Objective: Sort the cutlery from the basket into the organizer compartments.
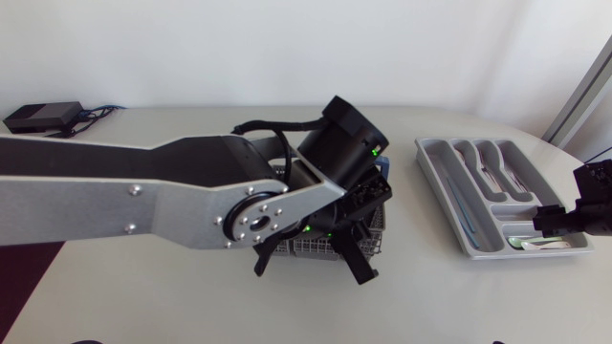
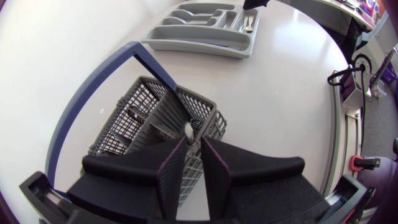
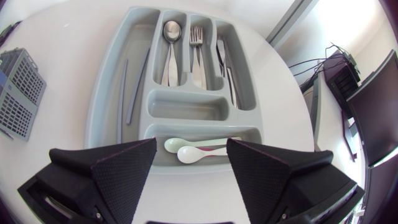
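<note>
Peeking from the basket (image 2: 144,102), a utensil (image 2: 188,129) sits before left claw (image 2: 194,141).

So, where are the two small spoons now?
The two small spoons lie together in the organizer's crosswise end compartment, in the right wrist view, just ahead of the open right gripper.

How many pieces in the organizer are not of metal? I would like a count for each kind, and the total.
Grey sticks: 2
Small pale spoons: 2
Total: 4, all lying in the organizer
</note>
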You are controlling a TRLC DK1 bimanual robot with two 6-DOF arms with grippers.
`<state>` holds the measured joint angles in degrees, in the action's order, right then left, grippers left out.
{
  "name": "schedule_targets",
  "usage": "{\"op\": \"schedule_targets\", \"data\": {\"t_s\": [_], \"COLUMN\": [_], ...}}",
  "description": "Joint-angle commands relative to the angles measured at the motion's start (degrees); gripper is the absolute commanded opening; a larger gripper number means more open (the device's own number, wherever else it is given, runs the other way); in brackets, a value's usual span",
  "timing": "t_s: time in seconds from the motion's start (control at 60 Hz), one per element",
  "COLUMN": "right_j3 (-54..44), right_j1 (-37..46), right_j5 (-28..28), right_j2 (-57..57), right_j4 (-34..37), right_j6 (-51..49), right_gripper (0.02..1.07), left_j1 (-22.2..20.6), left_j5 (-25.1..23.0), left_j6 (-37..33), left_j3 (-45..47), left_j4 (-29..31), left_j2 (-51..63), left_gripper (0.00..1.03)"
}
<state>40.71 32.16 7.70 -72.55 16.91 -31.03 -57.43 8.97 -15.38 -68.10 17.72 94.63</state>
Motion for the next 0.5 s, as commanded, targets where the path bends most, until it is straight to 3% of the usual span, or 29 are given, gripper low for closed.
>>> {"op": "schedule_targets", "data": {"t_s": [0.0,0.483], "right_j3": [-1.5,-1.9], "right_j1": [-0.7,-2.1], "right_j5": [0.3,0.3], "right_j2": [1.2,1.4], "right_j4": [1.0,0.8], "right_j6": [1.6,2.4], "right_gripper": [0.84,0.84], "left_j1": [-1.2,-3.5], "left_j5": [1.6,8.5], "left_j6": [0.9,0.6], "left_j3": [-2.7,-5.3], "left_j4": [0.0,0.0], "left_j2": [2.2,7.4], "left_gripper": [0.19,0.19]}}
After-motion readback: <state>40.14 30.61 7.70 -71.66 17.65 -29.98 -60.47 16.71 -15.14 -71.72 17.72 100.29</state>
